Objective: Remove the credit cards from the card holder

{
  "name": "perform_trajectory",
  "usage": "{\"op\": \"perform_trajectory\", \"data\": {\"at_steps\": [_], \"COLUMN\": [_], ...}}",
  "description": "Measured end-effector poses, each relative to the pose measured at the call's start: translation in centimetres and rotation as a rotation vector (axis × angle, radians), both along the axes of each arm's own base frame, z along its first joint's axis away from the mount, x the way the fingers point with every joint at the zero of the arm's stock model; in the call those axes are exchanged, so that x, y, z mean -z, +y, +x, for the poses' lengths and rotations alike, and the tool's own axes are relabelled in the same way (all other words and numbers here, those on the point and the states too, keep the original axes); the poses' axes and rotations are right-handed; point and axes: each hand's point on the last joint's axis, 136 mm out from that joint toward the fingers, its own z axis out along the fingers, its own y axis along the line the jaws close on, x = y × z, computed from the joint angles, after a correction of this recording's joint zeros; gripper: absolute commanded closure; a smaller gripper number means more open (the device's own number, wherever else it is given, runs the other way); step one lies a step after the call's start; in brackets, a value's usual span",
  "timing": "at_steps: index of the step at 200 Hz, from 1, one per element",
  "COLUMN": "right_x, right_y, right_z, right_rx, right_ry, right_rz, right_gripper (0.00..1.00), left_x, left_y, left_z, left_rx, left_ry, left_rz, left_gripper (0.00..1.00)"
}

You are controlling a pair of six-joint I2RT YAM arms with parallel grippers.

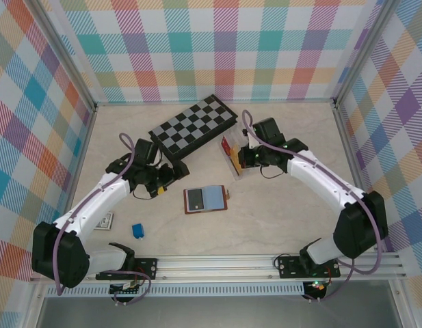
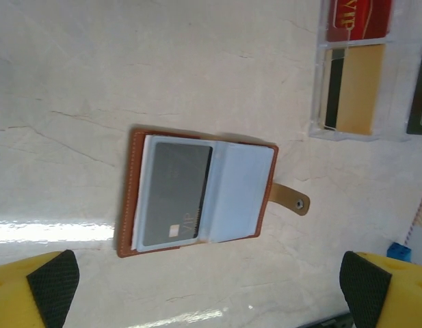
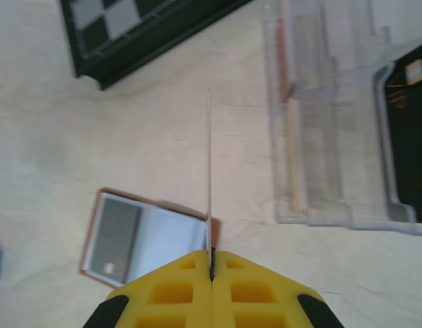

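Left wrist: card holder (image 2: 197, 193) open dead ahead, grey card (image 2: 175, 193) inside.
Left gripper (image 2: 209, 290): spread wide, empty.
Right gripper (image 3: 211, 256): clamped on thin card (image 3: 209, 164).

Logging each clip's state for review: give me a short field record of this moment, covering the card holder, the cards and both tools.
card holder: lying open on the table, snap tab out to one side
card in holder: one grey card in a pocket
left tool: open, nothing between its fingers, facing the holder
right tool: shut on a thin card, seen edge-on
clear box: holds a red card and a tan card
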Motion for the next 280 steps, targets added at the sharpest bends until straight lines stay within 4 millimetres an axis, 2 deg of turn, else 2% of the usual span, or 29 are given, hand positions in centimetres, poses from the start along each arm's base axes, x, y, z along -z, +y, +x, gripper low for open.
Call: {"op": "perform_trajectory", "data": {"at_steps": [50,103,172,237,280], "right_x": [3.9,6.5,8.0,8.8,8.8], "right_y": [0.0,1.0,0.0,-0.1,-0.1], "right_z": [1.6,3.2,4.0,4.2,4.2], "right_rx": [-0.036,-0.055,-0.047,-0.051,-0.047], "right_ry": [0.038,0.060,0.047,0.054,0.056], "right_rz": [-0.156,-0.255,-0.364,-0.388,-0.387], "right_gripper": [1.00,1.00,1.00,0.82,0.77], "left_x": [0.5,1.4,1.5,1.6,1.7], "left_y": [0.4,0.4,0.3,0.1,0.1], "left_z": [-0.2,-0.3,-0.4,-0.6,-0.7], "left_rx": [0.006,0.006,0.008,0.015,0.016], "left_ry": [0.010,0.041,0.046,0.053,0.058], "left_rz": [0.026,0.036,0.031,0.018,0.017], "left_gripper": [0.00,0.00,0.00,0.00,0.00]}}
